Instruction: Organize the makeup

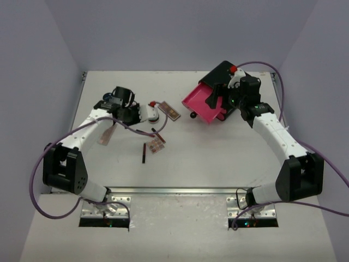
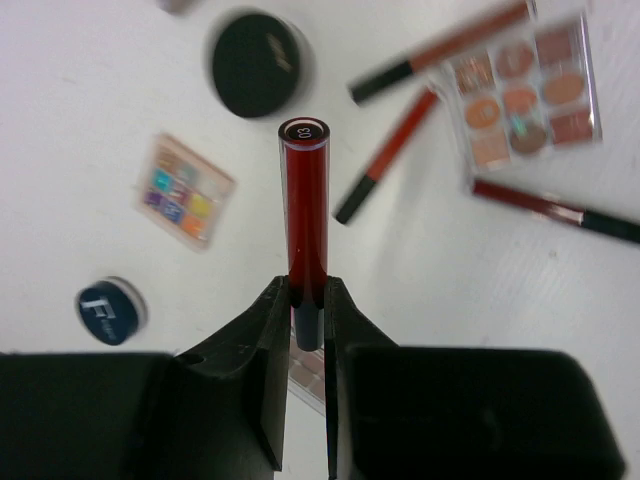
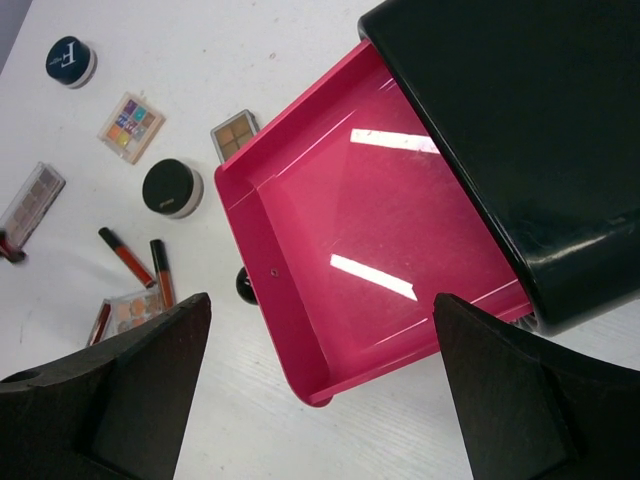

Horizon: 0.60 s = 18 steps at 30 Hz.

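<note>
My left gripper (image 2: 307, 290) is shut on the dark end of a dark red stick (image 2: 304, 210) and holds it above the table. Under it lie a round black compact (image 2: 258, 63), a colourful palette (image 2: 184, 190), a dark-blue jar (image 2: 110, 311), a tan-pink palette (image 2: 525, 95) and three more sticks (image 2: 385, 155). In the top view the left gripper (image 1: 128, 112) is at the table's back left. My right gripper (image 3: 320, 300) hangs open and holds nothing, above the front corner of the pulled-out pink drawer (image 3: 300, 340), with the same makeup to its left, among it the compact (image 3: 172, 187).
The black box (image 1: 229, 76) stands at the back right, its pink drawer (image 1: 204, 103) drawn out toward the middle, with a black knob (image 1: 192, 115). The drawer has nothing in it. Palettes (image 1: 157, 144) and a stick (image 1: 144, 153) lie mid-table.
</note>
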{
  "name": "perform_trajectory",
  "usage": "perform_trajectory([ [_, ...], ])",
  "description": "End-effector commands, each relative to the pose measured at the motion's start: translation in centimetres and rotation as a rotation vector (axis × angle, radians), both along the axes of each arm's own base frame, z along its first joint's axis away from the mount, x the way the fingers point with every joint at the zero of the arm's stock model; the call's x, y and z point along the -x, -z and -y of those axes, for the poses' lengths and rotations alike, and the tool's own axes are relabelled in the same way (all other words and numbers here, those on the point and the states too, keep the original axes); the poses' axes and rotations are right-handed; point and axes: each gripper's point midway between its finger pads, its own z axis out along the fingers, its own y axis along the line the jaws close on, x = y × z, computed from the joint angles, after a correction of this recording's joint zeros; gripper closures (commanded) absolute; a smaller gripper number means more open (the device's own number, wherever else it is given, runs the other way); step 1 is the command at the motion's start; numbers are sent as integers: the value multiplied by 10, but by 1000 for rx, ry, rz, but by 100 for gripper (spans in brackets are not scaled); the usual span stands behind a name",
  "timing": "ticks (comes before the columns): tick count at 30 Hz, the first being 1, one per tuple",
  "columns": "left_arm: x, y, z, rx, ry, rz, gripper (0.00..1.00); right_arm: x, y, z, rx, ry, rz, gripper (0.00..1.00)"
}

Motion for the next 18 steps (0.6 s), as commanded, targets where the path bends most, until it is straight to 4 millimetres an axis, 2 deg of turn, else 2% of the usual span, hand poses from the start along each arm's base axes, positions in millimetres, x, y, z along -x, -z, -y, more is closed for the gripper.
perform_trajectory([
  [1,-35,-108,65,362,-133,104,100,-3,-25,-2,-30,9,59,7],
  [3,-57,-144,104,329,-68,260,100,-2,-29,1,-30,27,69,7],
  [5,-68,-173,145,249,25,449,100,2,-33,4,-38,48,76,5],
  [7,-79,-174,173,189,85,524,100,4,-32,16,-46,114,61,5],
  [8,-85,-171,183,181,102,545,100,5,-36,21,-61,141,64,5],
  [9,-90,-177,194,194,131,576,100,8,-41,31,-69,190,72,5],
  [12,-111,-157,216,160,205,607,100,12,-51,66,-34,331,120,5],
  [14,-124,-149,231,121,251,681,100,18,-61,76,-17,367,158,5],
  [15,-129,-155,242,111,262,740,100,20,-66,80,-9,384,175,5],
  [18,-140,-139,260,60,284,773,100,22,-67,86,15,398,188,5],
])
